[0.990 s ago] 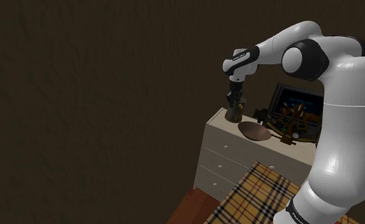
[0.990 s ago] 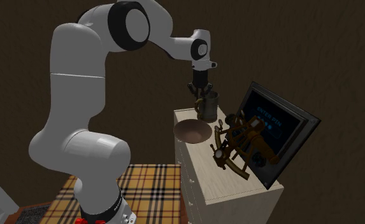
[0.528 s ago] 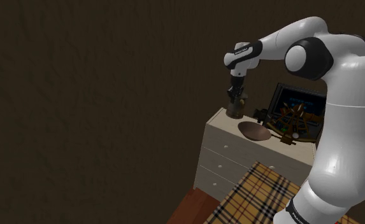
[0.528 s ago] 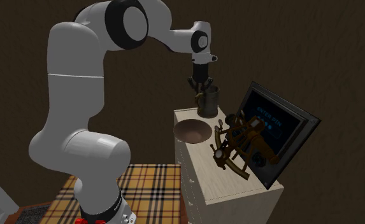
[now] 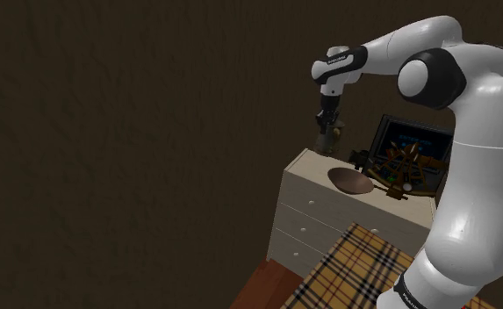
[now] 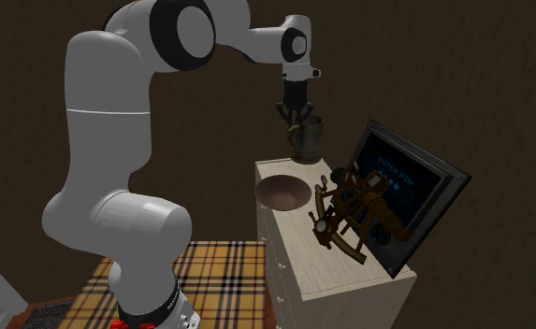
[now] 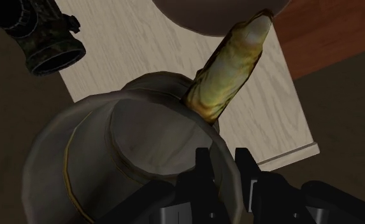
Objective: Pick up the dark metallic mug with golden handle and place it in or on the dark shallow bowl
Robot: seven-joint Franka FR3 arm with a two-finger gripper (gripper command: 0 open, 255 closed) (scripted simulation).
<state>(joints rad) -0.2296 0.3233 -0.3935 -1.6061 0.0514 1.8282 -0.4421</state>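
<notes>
My gripper [image 6: 298, 112] is clamped on the mug [image 6: 307, 138]. In the wrist view my fingers [image 7: 202, 172] pinch the mug [image 7: 130, 153] by its rim wall, one inside the cup and one outside. The cup is dark and dull, and its golden handle [image 7: 232, 63] sticks out from the side towards the bowl [image 7: 200, 14].

In the shoulder view the gripper [image 5: 327, 130] points straight down with the mug [image 5: 331, 140] hanging under it, over the back corner of the pale dresser [image 5: 306, 211]. It looks lifted just clear of the top, though I cannot tell how far.

The bowl [image 6: 283, 193] is brown and shallow and sits at the dresser's [image 6: 303, 271] front edge, near the mug but not touching it. In the shoulder view the bowl [image 5: 351, 181] lies just beside a brass sextant [image 5: 397, 171]. In the second exterior view the sextant [image 6: 350, 210] leans in front of a dark screen [image 6: 415, 187]. A tartan rug [image 5: 355, 272] covers the floor below
</notes>
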